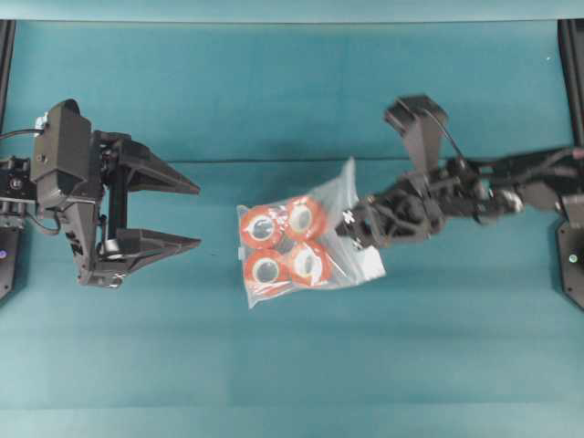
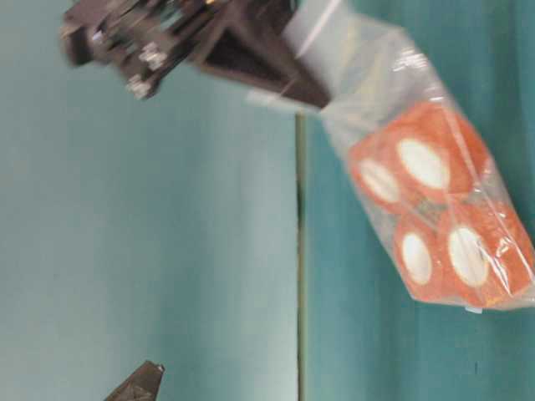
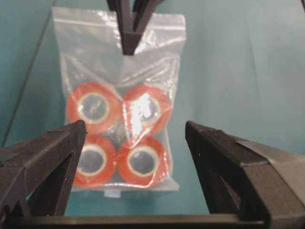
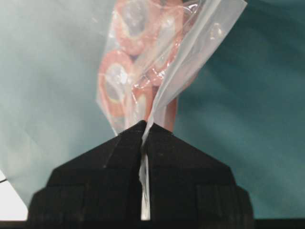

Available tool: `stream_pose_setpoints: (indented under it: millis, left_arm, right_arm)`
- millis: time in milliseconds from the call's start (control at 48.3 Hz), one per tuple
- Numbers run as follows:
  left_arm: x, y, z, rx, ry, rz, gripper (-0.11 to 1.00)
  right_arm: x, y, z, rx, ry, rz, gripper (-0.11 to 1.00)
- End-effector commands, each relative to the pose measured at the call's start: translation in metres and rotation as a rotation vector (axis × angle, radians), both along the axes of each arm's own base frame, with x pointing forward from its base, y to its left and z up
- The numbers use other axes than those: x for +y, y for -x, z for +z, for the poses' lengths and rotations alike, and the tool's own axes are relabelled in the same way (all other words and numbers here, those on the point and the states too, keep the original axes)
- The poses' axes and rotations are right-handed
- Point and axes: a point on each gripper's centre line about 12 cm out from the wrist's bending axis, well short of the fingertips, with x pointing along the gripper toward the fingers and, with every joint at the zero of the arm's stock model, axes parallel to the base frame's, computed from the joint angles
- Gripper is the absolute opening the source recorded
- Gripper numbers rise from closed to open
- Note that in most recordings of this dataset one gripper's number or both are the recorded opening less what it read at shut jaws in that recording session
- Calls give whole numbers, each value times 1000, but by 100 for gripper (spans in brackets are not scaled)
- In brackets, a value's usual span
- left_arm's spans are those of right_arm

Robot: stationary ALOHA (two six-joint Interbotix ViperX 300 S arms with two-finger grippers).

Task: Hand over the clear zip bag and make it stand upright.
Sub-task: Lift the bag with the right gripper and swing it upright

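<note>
Black plastic fingers of the left end effector (image 1: 155,214) stand spread wide with nothing between them, pointing toward the middle of the teal counter (image 1: 292,82). Its wrist view looks straight through the gap at the clear zip bag (image 3: 119,100), a rectangular see-through crinkly plastic bag carrying four orange-red tape rolls with white cores (image 3: 119,138). From this end effector the bag lies directly ahead, near but apart from the fingertips, and roughly centred on the opening.

The bag hangs in the air rather than lying on the counter; the table-level view shows it dangling and tilted, rolls heaped at the low end. In the left wrist view its long axis runs up and down, with the zip strip edge uppermost and the rolls weighing down the bottom half.

Right of the bag, the right end effector (image 1: 351,226) is fully closed, its jaws pinching the plastic near the zip edge, as its own wrist view shows clearly.

Judged from this, the handover is not yet made. The left end effector is the free one, and its coming move probably turns on advancing straight forward so its fingers close across the bag's short width, around the rolls.
</note>
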Motion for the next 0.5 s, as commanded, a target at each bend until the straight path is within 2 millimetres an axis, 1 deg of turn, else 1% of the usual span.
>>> stream_pose_setpoints:
  millis: [0,249,477]
  left_arm:
    - [1,-1,8,-31,-2,4,91]
    - [1,3,7,-32,-2,2,91]
    - [1,10,9,-44,-2,4,91]
  right_arm:
    - [-5,-9,22,-25,26,37,0]
    - [-6,-20,49,0,53,140,0]
    - [-8,-33,76,-10,129,257,0]
